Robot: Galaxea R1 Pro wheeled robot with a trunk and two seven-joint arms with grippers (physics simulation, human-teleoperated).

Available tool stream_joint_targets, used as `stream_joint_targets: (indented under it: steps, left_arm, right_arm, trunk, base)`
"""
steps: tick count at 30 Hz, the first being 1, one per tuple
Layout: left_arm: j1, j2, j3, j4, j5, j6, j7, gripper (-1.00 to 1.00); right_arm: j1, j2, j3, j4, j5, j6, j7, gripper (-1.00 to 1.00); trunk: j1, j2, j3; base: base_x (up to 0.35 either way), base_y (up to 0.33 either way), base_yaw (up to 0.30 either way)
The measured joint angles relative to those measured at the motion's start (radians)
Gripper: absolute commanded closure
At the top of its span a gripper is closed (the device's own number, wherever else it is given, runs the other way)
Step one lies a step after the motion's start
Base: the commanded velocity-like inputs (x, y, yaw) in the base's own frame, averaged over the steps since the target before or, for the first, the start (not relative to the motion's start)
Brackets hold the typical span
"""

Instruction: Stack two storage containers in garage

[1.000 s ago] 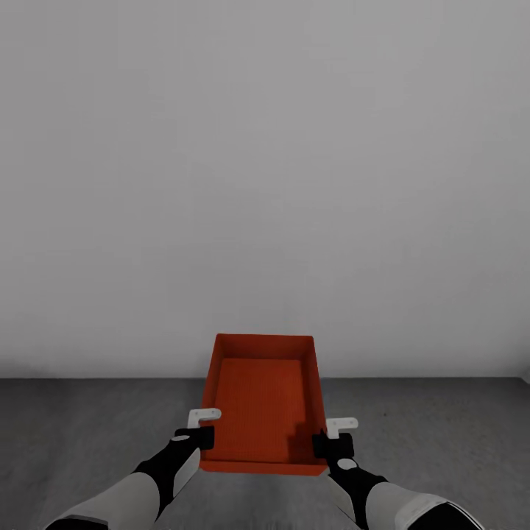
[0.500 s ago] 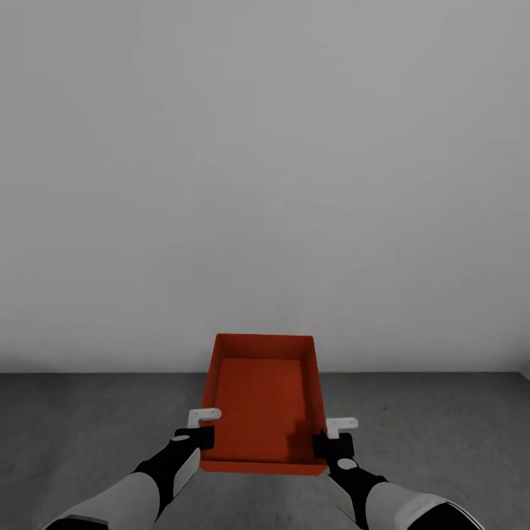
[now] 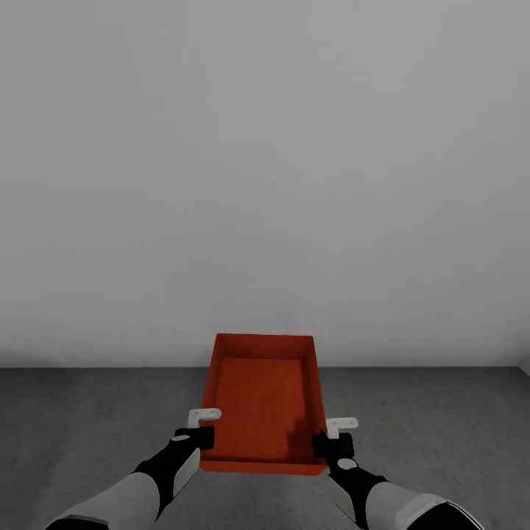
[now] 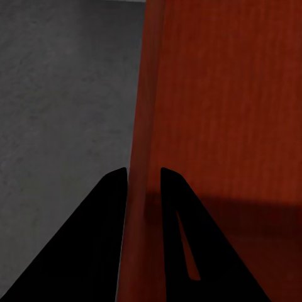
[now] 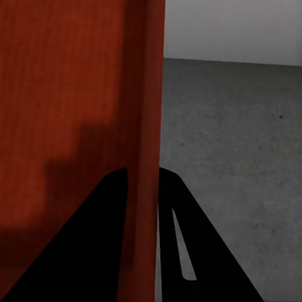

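An orange-red rectangular open-topped storage container (image 3: 263,401) with low straight walls is carried in front of the robot, at the 6 o'clock part of the head view, above the dark grey rough concrete floor (image 3: 88,412). Its long axis runs from 6 o'clock to 12 o'clock, and its interior is bare with a fine woven texture.

The left gripper (image 3: 202,436) is clamped on the container's left long wall near the 7 o'clock corner. In the left wrist view the left gripper (image 4: 143,189) has one black finger (image 4: 100,233) outside the wall and one inside, with the orange-red wall (image 4: 143,126) between them.

The right gripper (image 3: 327,442) is clamped on the container's right long wall near the 5 o'clock corner. In the right wrist view the right gripper (image 5: 142,189) likewise straddles the wall (image 5: 146,94), one finger (image 5: 94,239) over the container's inner side and one over the floor (image 5: 239,157).

A plain pale grey wall (image 3: 265,162) stands beyond the container at 12 o'clock and meets the floor in a straight horizontal line. Both forearms, white with black wrists, enter from 7 and 5 o'clock.
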Motion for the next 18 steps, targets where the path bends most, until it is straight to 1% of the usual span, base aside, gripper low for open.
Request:
stream_joint_targets:
  steps: [18]
  left_arm:
    - [0.0,0.0,0.0,0.0,0.0,0.0,0.0,1.0]
  right_arm:
    - [0.0,0.0,-0.002,0.0,0.002,0.0,0.0,1.0]
  trunk:
    - [0.0,0.0,-0.029]
  base:
    - [0.0,0.0,0.0]
